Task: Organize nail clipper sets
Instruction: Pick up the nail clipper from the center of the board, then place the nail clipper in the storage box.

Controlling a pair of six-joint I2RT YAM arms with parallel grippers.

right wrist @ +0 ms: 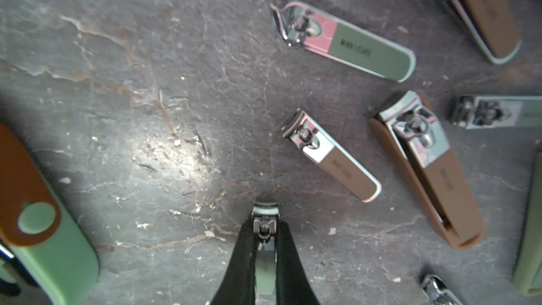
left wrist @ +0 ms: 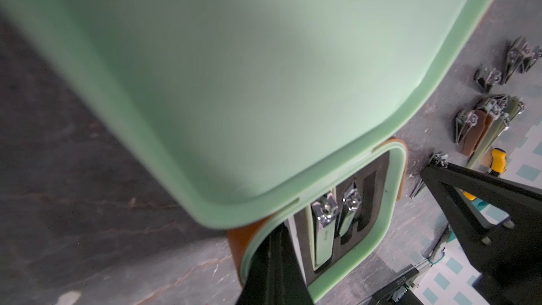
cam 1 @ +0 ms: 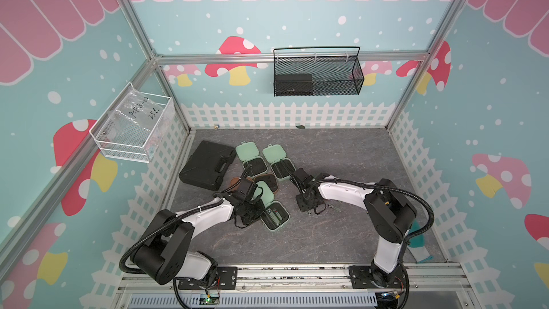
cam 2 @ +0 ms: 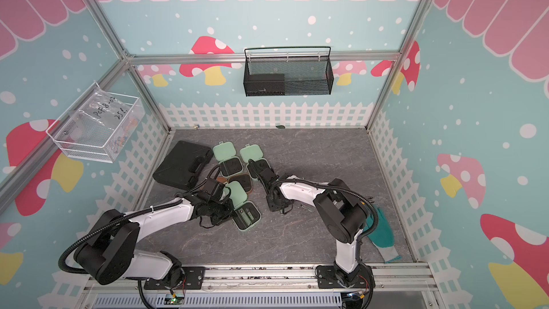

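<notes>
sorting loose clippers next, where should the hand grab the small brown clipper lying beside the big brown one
Pinch the small brown clipper across its long edges, around the brown lever half, coming straight down. It lies flat on the table with bare surface either side, leaving room. The right hand is shut on a green clipper.

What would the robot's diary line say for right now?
left pincer: shut on mint case rim | right pincer: shut on green clipper | table: brown clippers loose nearby
</notes>
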